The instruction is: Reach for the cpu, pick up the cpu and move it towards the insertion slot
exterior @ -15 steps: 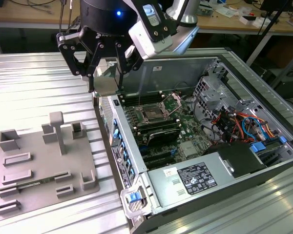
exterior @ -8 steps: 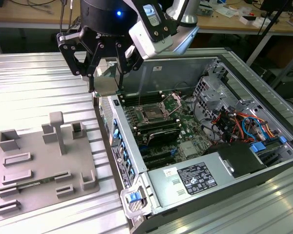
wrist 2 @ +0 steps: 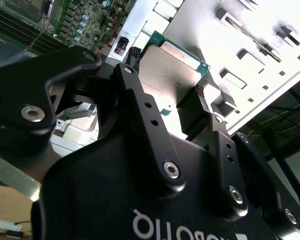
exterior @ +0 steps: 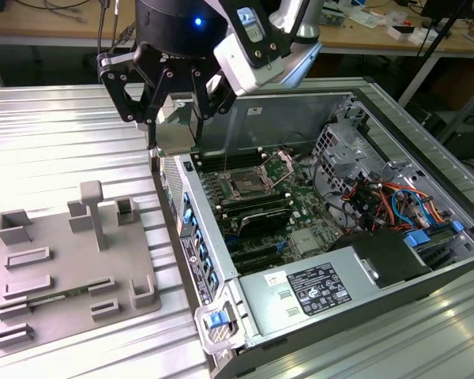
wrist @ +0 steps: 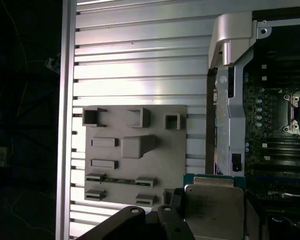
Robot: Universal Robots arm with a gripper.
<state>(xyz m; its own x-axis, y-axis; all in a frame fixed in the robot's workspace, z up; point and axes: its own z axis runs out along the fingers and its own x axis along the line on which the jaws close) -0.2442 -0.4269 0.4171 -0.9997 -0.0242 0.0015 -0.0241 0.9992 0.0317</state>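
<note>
Gripper [exterior: 174, 118]: fingers [wrist 2: 140, 107] clamped on the cpu, hanging above the computer case wall nearest the grey tray.
Cpu [wrist 2: 170, 70]: held between the finger pads, silvery top showing in both wrist views [wrist: 215, 212], lifted clear of the grey tray.
Insertion slot [exterior: 245, 187]: inside the computer case [exterior: 426, 150], on the green board, apart from the cpu.
Grey tray [exterior: 55, 268]: on the ribbed metal table [exterior: 47, 150], beside the computer case.

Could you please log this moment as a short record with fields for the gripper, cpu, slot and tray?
gripper: gripper shut on the cpu, held above the open computer case's edge
cpu: also seen in the first wrist view, lifted clear of the grey tray
insertion slot: insertion slot on the motherboard, not yet reached
grey tray: on the ribbed metal table, beside the case
</note>
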